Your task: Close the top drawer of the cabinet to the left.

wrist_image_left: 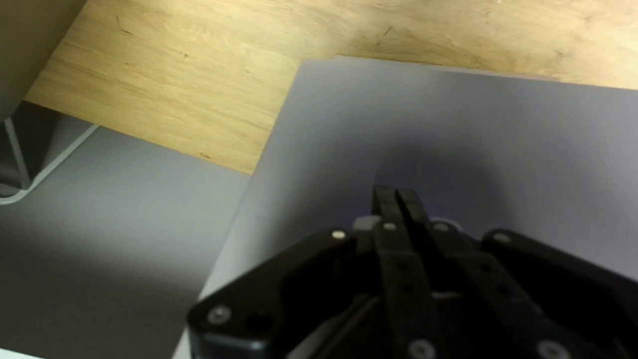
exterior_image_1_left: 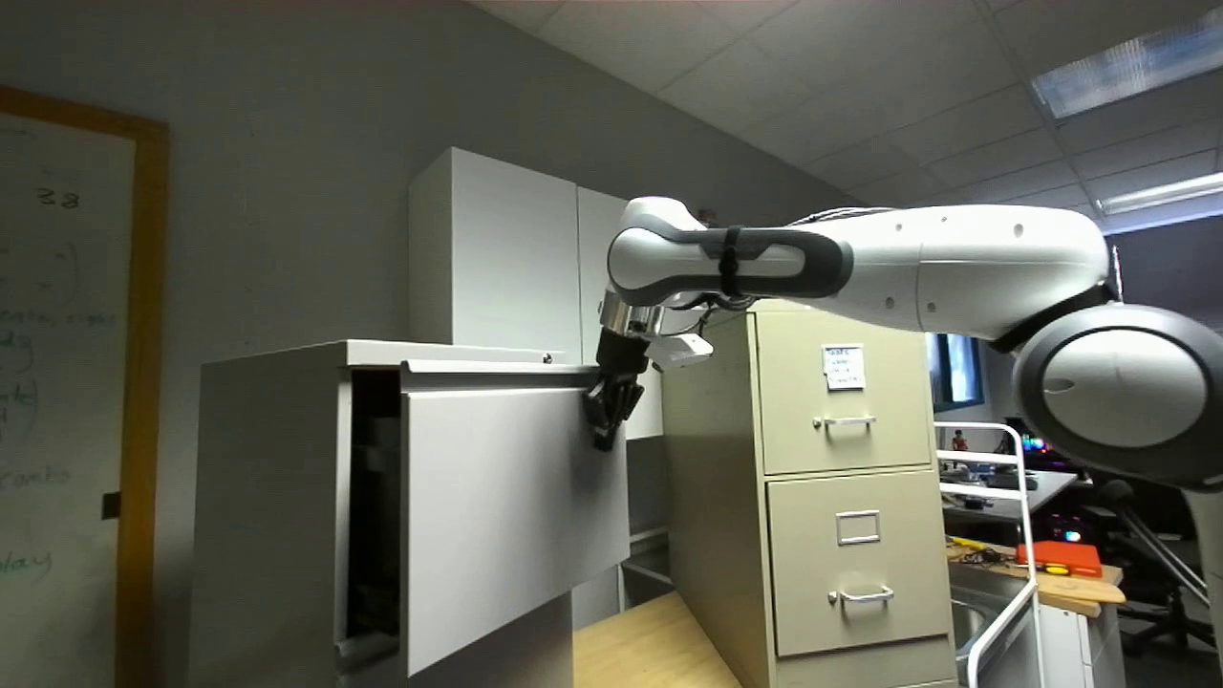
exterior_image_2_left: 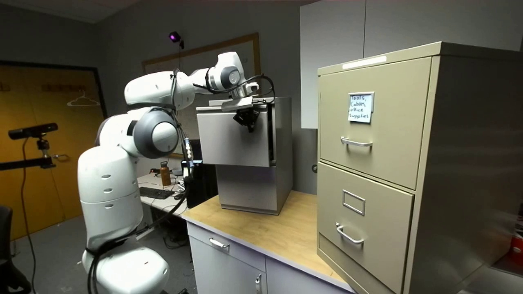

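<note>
In front of the top drawer [exterior_image_1_left: 506,516], high and off-centre on its face, held the fingers [wrist_image_left: 391,244] pressed together, pinching nothing; could not tell touching from just short. Saw the drawer jutting part-way from the cabinet [exterior_image_1_left: 268,506] on the tabletop [exterior_image_2_left: 261,230]. Probably called for a slow, square push straight inward, perhaps nearer mid-face, to avoid skewing the drawer or skidding sideways.

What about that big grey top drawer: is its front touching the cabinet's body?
Apart: in both exterior views, a dark gap separates the top drawer's front from the cabinet's body.
</note>
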